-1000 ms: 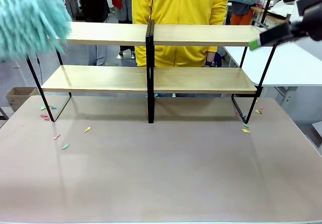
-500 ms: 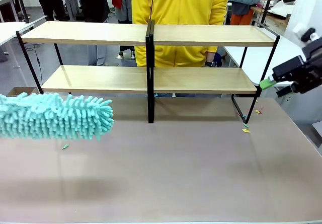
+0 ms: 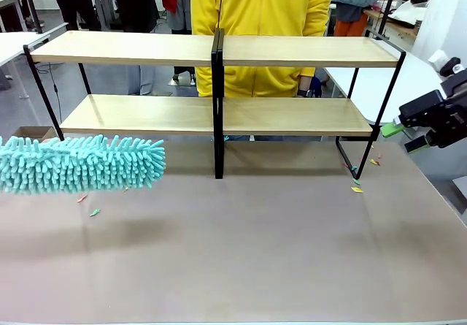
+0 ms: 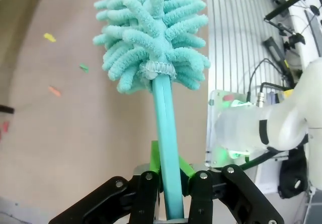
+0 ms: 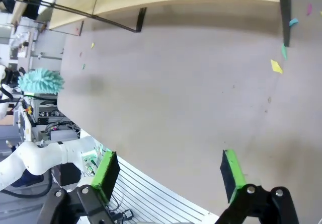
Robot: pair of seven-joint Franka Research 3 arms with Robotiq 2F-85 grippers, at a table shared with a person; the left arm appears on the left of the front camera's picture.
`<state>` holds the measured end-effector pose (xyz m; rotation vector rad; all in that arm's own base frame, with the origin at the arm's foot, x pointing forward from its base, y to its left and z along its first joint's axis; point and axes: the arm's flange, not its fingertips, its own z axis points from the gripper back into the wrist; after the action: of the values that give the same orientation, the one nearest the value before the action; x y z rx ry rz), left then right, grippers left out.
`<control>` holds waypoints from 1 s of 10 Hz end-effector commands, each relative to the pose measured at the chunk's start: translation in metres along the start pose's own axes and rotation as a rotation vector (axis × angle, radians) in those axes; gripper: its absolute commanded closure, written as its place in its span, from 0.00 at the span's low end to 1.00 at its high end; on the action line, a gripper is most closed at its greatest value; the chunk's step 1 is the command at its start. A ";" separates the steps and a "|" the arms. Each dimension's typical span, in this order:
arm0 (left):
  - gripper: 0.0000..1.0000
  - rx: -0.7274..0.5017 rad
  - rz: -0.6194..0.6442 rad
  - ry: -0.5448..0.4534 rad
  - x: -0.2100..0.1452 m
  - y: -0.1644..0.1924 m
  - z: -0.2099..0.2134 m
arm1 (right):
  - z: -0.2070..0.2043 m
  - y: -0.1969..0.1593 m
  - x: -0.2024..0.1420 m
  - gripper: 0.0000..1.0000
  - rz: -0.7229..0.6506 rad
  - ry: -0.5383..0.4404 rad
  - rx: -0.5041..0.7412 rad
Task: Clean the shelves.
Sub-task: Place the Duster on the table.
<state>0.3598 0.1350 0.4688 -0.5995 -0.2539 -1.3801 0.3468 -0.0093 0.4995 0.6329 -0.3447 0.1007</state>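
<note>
Grey-brown table (image 3: 255, 245), coloured paper scraps (image 3: 93, 212) near shelves (image 3: 219, 117). Left gripper (image 4: 168, 183) clamped on teal duster (image 4: 153, 43) handle. Right gripper (image 5: 168, 176) jaws spread wide, empty.

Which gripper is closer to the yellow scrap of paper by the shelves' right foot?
Right. The right gripper hangs open just right of the yellow scrap; the left gripper, shut on the duster, is at the table's far left.

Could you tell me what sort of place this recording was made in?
Most likely a robotics lab or workshop rather than a home. A bare test table holds the shelves with coloured scraps scattered below, other white tables stand around it, and cables and equipment lie beside the robot's base.
</note>
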 end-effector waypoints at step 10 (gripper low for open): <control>0.00 0.187 -0.013 -0.422 0.049 -0.037 0.048 | 0.008 0.008 0.006 0.00 -0.178 -0.020 0.342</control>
<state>0.3469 0.1311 0.5512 -0.4477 -0.6734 -1.2602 0.3434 -0.0026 0.5065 0.8467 -0.3302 0.0316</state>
